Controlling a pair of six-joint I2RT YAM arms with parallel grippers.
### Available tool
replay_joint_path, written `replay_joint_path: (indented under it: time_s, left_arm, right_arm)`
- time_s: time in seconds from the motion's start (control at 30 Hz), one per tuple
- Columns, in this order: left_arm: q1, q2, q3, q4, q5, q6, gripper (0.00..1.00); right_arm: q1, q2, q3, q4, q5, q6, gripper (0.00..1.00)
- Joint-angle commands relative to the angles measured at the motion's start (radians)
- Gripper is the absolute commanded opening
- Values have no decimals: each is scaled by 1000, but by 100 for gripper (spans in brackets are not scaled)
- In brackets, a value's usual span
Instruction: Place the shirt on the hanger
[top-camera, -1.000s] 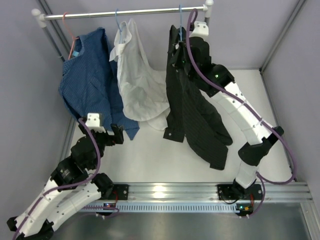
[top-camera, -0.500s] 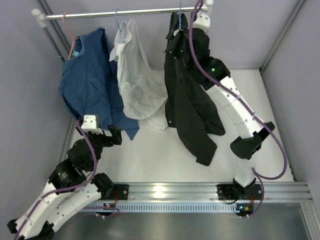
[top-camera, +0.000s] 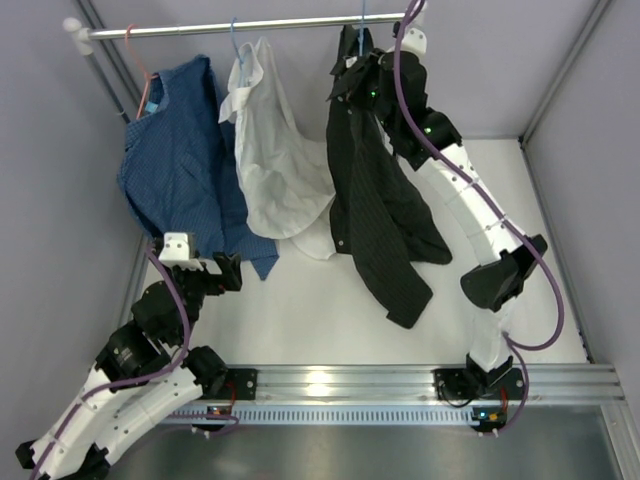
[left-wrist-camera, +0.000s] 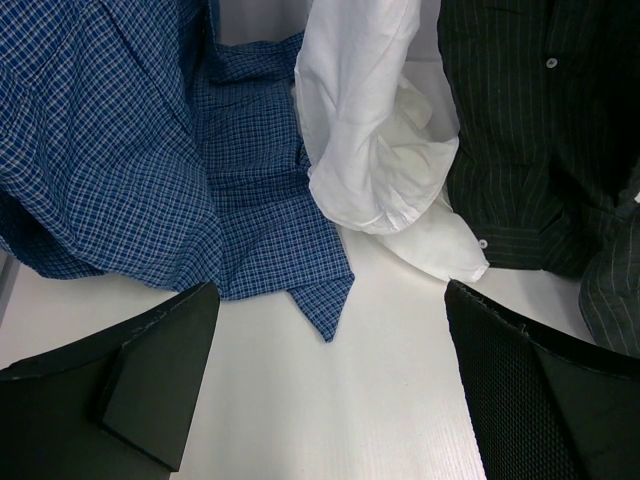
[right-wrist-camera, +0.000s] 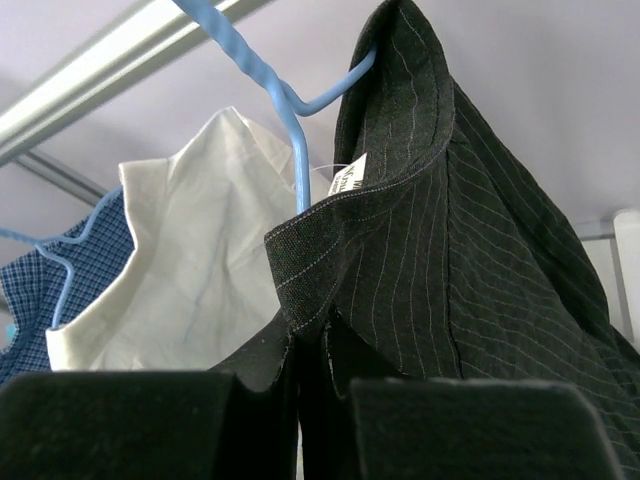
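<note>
The black pinstriped shirt (top-camera: 380, 210) hangs from just under the rail, its lower part trailing over the table. My right gripper (top-camera: 365, 85) is up at its collar, and in the right wrist view this gripper (right-wrist-camera: 318, 375) is shut on the collar fabric of the shirt (right-wrist-camera: 450, 230). The light-blue wire hanger (right-wrist-camera: 290, 120) runs down inside the collar, and its hook (top-camera: 361, 20) reaches up to the rail. My left gripper (top-camera: 225, 272) stays low at the front left. It (left-wrist-camera: 330, 295) is open with only bare table between its fingers, and the shirt (left-wrist-camera: 530, 130) lies to its far right.
A metal rail (top-camera: 250, 25) spans the back. A blue checked shirt (top-camera: 175, 160) hangs on a pink hanger (top-camera: 145, 85), and a white shirt (top-camera: 275, 150) hangs on another blue hanger (top-camera: 235, 45). Their hems lie on the white table (top-camera: 300, 310). Grey walls stand on both sides.
My right arm has lifted the black shirt's collar up and back to the rail, and the shirt's hem has drawn up and leftward. The left arm has barely shifted.
</note>
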Motion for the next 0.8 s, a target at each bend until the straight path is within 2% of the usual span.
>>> replay_joint_path:
  time_s: [0.0,0.23,0.43,0.53,0.57,0.63,0.67,0.77]
  left_arm:
    - [7,-11,-10,46,-3,-5,98]
    - [8,-14,-10,45,-8,-5,98]
    - [26,-14,-10,46,-9,-5,98]
    - [33,-14,-12,46,-6,-5,98]
    - [34,-13,-12,48,-6,-5,98]
    - [39,-13,-12,48,-6,-5,98]
    - [40,-13,-10,48,-8,-5,98]
    - [59,-8,-10,46,-18,-9,98]
  right_arm:
    - [-15,6,-9,145,-54,34,0]
    - [-37,18,-52,151,-119,62,0]
    - [-37,-41,-207,247,-142,62,1]
    - [-38,-58,-246,264,-159,48,32]
    - [-38,-64,-250,266,-160,34,59]
    - [-40,-92,-256,266,-162,19,91]
    - [-40,-107,-269,264,-163,2,99]
    - [-49,-191,-337,260,-163,-42,99]
